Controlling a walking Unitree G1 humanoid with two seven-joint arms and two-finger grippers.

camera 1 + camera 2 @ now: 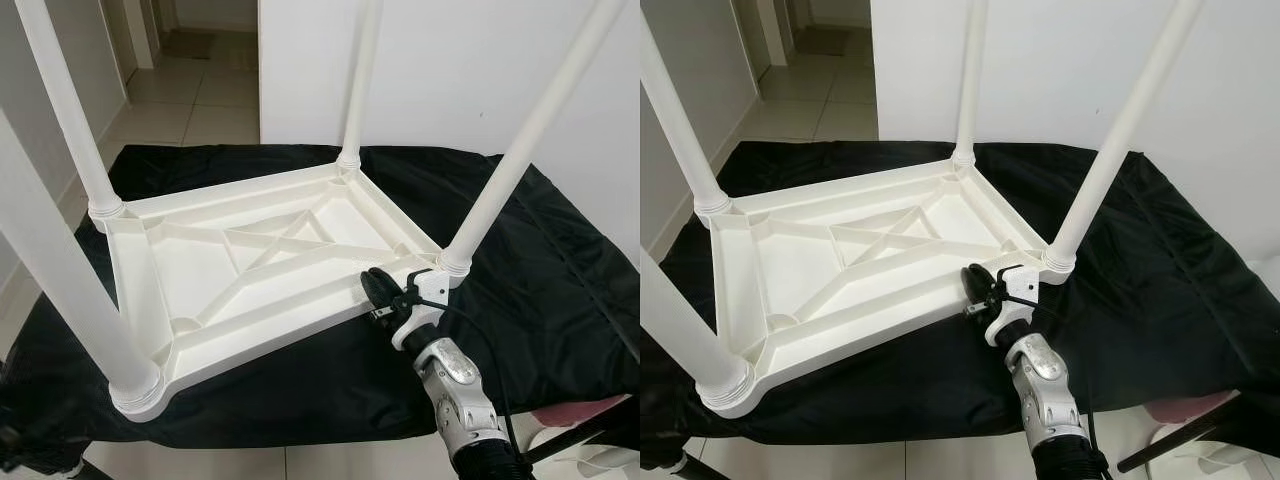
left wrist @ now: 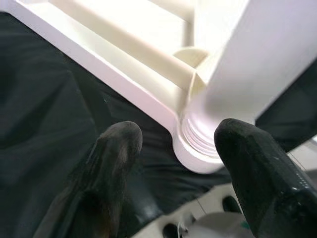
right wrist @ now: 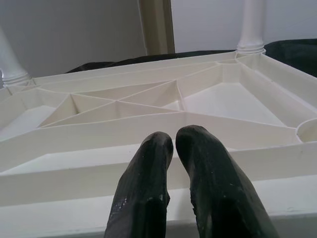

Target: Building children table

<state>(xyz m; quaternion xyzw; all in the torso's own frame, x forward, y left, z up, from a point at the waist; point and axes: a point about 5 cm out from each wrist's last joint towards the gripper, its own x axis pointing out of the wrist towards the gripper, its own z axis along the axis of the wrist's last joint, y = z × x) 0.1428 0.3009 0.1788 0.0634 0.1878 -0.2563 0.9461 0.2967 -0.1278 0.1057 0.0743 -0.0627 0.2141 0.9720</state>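
Note:
A white plastic children's table [image 1: 270,260] lies upside down on a black cloth [image 1: 560,270], its ribbed underside facing up. Its legs stand upright in the corner sockets: one near left [image 1: 60,280], one far left [image 1: 70,120], one at the back [image 1: 360,80], one at the right [image 1: 520,150]. My right gripper [image 1: 378,290] is shut, with nothing between its fingers [image 3: 148,163], and its tips rest against the table's near rim by the right leg. My left gripper [image 2: 181,136] is open just outside the near-left corner socket [image 2: 198,144].
The black cloth covers a low surface and hangs over its near edge. A white wall [image 1: 450,60] rises right behind it. Tiled floor and a doorway [image 1: 200,90] lie at the far left. A pink and white object [image 1: 580,412] sits low on the right.

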